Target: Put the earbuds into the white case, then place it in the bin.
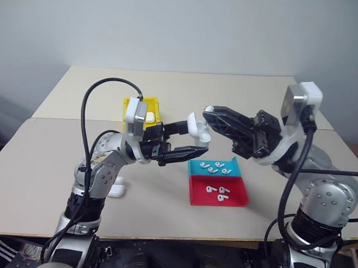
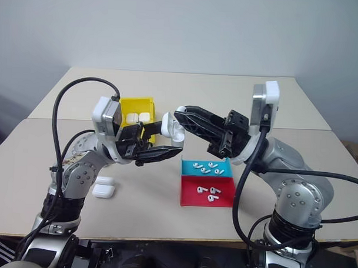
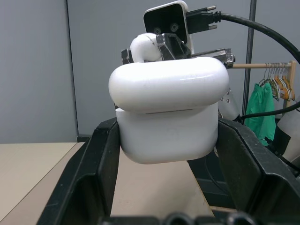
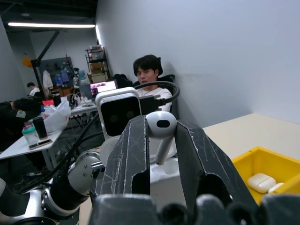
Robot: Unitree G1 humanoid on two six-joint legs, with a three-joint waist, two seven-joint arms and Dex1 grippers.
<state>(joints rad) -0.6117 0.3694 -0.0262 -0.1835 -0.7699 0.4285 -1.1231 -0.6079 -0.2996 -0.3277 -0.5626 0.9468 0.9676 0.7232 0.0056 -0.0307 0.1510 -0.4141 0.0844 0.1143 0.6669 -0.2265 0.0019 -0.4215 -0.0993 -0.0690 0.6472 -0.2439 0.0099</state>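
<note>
Holding the white case (image 3: 168, 112) between its two black fingers, the left pincer (image 1: 187, 140) is up in the air over the bench (image 1: 169, 86). The case sits tight between the fingers, and its lid looks tipped up a little. The right pincer (image 4: 161, 140) is just beside it, up in the air too, and comes in from the other side. Its fingers are close together and pinch one earbud (image 4: 161, 129), with the stem pointing down at the case. The two pincers almost meet, tip to tip.

Below the right pincer, on the bench, is a small teal tray (image 1: 214, 167) with more earbuds (image 1: 213, 167) lying in it. A red tray (image 1: 219, 191) touches it on the near side and has a few earbuds too.

Behind the left pincer stands the yellow bin (image 2: 136, 113). Some white cases (image 2: 137, 118) already lie inside it. Below the left arm, near the front of the bench, two spare cases (image 2: 104, 188) lie side by side.

A person (image 4: 149, 77) sits in a chair far off in the room.
</note>
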